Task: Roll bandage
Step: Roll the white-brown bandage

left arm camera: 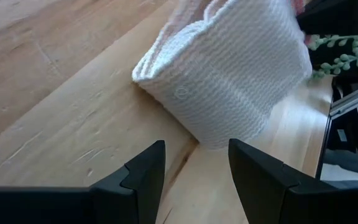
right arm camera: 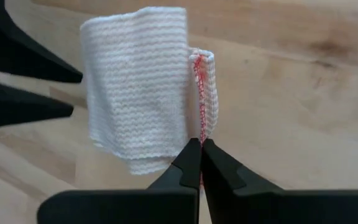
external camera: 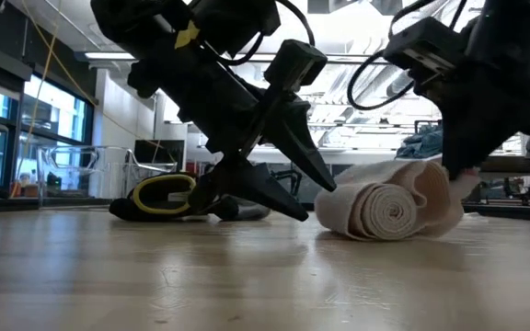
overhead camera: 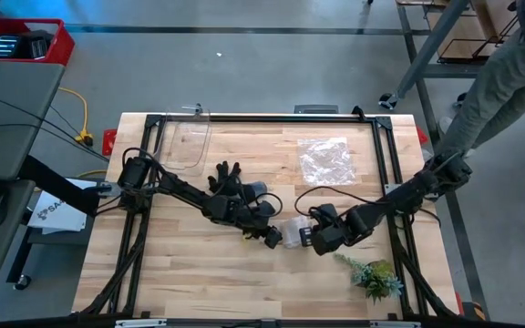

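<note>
Mostly the bandage (external camera: 389, 210) is already rolled, lying near the middle of the counter (overhead camera: 199, 273); judging by this, only its loose end remains to wrap. The right gripper (right arm camera: 201, 149) pinches that red-edged tail, fingers closed on it. The left gripper (left arm camera: 194, 165) stands open just beside the roll, holding nothing. Only the low view shows the spiral end-on; the right wrist view shows the pinch.

Black glove (overhead camera: 228, 177) lies mid-bench (overhead camera: 190, 273), clear plastic bag (overhead camera: 326, 159) upper right, green plant sprig (overhead camera: 374, 276) lower right, clear container (overhead camera: 186, 138) upper left, red bin (overhead camera: 25, 41) off-bench.
</note>
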Available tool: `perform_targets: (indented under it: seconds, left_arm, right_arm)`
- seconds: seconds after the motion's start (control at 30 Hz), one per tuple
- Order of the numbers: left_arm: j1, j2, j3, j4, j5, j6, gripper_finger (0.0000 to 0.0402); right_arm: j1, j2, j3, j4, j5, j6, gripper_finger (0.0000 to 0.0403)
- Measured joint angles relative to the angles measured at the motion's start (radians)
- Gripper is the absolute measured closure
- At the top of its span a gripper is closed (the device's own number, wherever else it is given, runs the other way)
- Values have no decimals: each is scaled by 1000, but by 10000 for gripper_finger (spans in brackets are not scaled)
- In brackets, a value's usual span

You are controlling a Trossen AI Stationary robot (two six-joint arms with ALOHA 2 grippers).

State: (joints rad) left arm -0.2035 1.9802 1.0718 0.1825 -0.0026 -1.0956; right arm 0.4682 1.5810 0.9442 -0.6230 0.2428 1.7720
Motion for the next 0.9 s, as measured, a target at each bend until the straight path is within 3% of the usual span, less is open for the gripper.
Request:
perform_targets:
  seconds: [0.53, 0.9]
  left_arm:
    - [6, -1, 0, -1, 3, 0, 229]
    - [32, -1, 0, -9, 45, 55, 229]
  right_arm:
    - [-83, 0, 25, 80, 24, -210, 399]
    - [-83, 0, 25, 215, 39, -357, 289]
